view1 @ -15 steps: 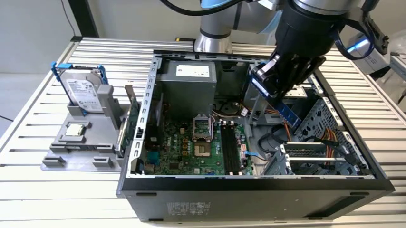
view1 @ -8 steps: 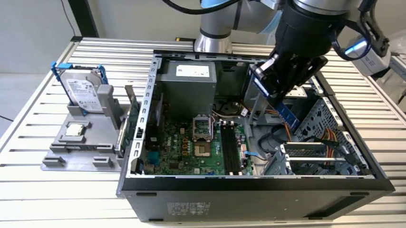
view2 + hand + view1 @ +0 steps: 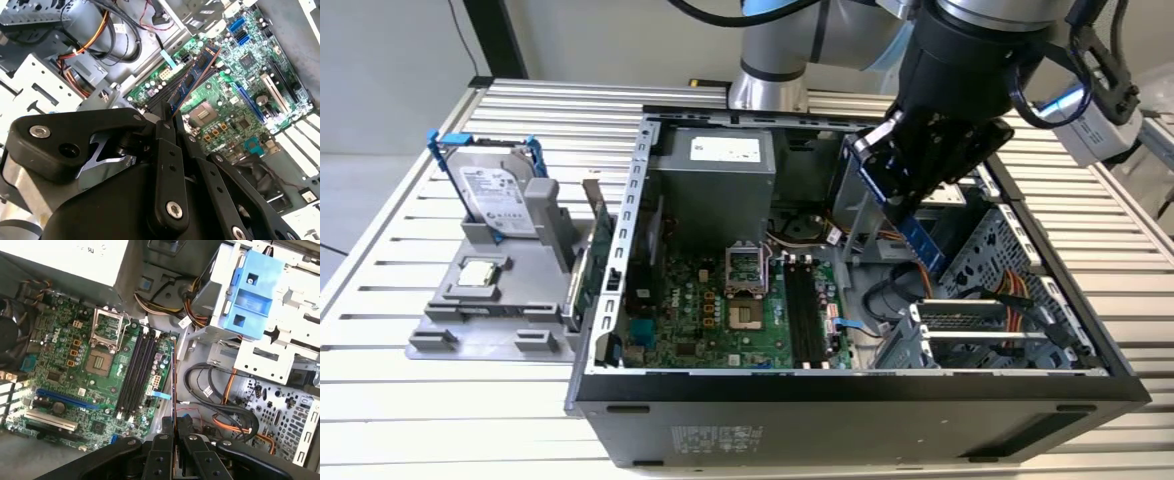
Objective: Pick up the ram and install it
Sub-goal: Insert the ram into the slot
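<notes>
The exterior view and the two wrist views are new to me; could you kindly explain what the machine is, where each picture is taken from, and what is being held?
The machine is a robot arm ending in a black hand. The exterior view comes from a camera off the arm. It looks down on a slatted metal table bearing an open computer case. On the exterior view's left stands a grey holder with a hard drive and a processor chip. Both wrist views come from cameras riding on the arm, looking past the hand at the motherboard. The hand is shut on the ram, a thin blue stick, held inside the case, not yet in the black slots.
</notes>
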